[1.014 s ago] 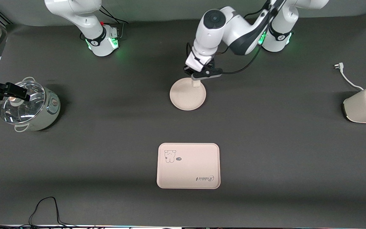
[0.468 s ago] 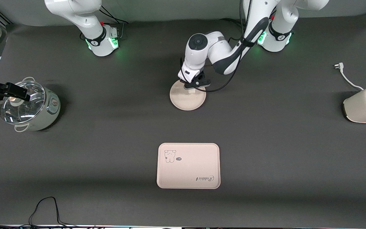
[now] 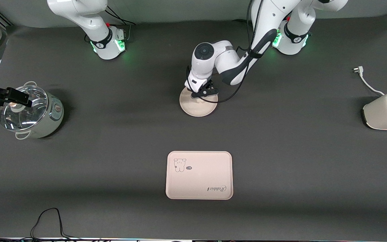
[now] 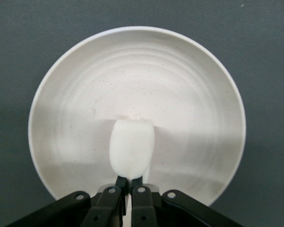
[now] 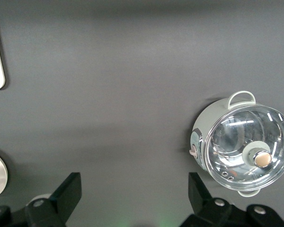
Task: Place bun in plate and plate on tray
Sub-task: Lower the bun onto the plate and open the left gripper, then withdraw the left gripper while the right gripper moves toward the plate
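The left gripper was down low over the round cream plate, its fingers pinched close together on the small white bun, which hung from the fingertips like a smooth pillow. In the left wrist view the bun sat over the plate's inner floor, roughly at the six o'clock half of the dish, with a soft shadow spreading under it; whether it already touched the plate could not be told. Holding it by one end made sense: it let the free end meet the dish first, so the bun would settle inside the raised rim rather than roll off when released. The plate lay on the dark table near the robots' bases, and the rectangular tray with its cartoon animal and "Rabbit" lettering lay nearer to the front camera, well apart from the plate, at six o'clock from it in the front view and bare on top. That gap suggested the second half of the job, carrying the plate onto the tray, was not yet begun. The right gripper waited high above the table with its fingers spread wide and nothing between them, looking down on a glass-lidded pot at the right arm's end of the table. A white toaster stood at the left arm's end.
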`<state>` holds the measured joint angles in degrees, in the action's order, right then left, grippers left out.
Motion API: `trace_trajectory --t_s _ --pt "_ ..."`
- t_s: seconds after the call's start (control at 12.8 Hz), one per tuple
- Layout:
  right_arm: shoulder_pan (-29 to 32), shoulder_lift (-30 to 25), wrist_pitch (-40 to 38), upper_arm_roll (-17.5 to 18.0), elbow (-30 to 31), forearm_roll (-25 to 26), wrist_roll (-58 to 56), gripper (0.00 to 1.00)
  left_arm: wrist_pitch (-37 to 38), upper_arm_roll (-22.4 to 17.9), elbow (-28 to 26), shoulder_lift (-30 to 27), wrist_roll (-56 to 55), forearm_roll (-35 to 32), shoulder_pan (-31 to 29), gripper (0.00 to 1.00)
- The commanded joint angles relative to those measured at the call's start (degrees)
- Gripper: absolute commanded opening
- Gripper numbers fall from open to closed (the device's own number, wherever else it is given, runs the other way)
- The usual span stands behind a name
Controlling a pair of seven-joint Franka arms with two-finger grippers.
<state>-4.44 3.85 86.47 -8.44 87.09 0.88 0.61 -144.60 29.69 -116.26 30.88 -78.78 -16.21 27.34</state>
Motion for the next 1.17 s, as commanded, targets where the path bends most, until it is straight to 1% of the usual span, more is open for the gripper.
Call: trace_trajectory --t_s 0.0,0.08,0.16,0.31,0.62,0.86,0.94,1.09 --pt "-0.3 -0.1 -0.1 -0.3 -0.1 -0.7 -1.0 1.0 1.0 -1.3 1.7 0.8 -2.5 -2.1 1.6 0.37" --pt "-0.3 -0.1 -0.1 -0.3 0.0 -0.7 -1.0 1.0 1.2 -1.3 1.8 0.8 -2.7 -2.1 1.7 0.94" --pt "-0.3 -0.1 -0.1 -0.3 0.0 -0.7 -1.0 1.0 1.5 -1.3 1.8 0.8 -2.8 -2.2 1.8 1.0" --pt "-0.3 -0.1 0.0 -0.3 0.0 -0.7 -1.0 1.0 3.6 -1.3 2.4 0.6 -2.8 -2.4 1.8 1.0" --pt "-0.3 -0.2 -0.1 -0.3 0.1 -0.7 -1.0 1.0 11.0 -1.2 7.4 0.5 -2.9 -1.9 1.6 1.0" --pt "-0.3 -0.2 -0.1 -0.3 0.1 -0.7 -1.0 1.0 13.0 -1.1 8.1 -0.4 -2.6 -1.7 1.0 1.0" --pt "-0.3 -0.2 -0.1 -0.3 0.1 -0.7 -1.0 1.0 14.5 -1.1 8.3 -1.3 -2.0 -1.7 -0.5 1.0" --pt "-0.4 -0.3 0.0 -0.3 0.4 -0.7 -1.2 1.0 18.0 -0.4 10.8 -1.7 1.3 -1.5 -5.0 1.0"
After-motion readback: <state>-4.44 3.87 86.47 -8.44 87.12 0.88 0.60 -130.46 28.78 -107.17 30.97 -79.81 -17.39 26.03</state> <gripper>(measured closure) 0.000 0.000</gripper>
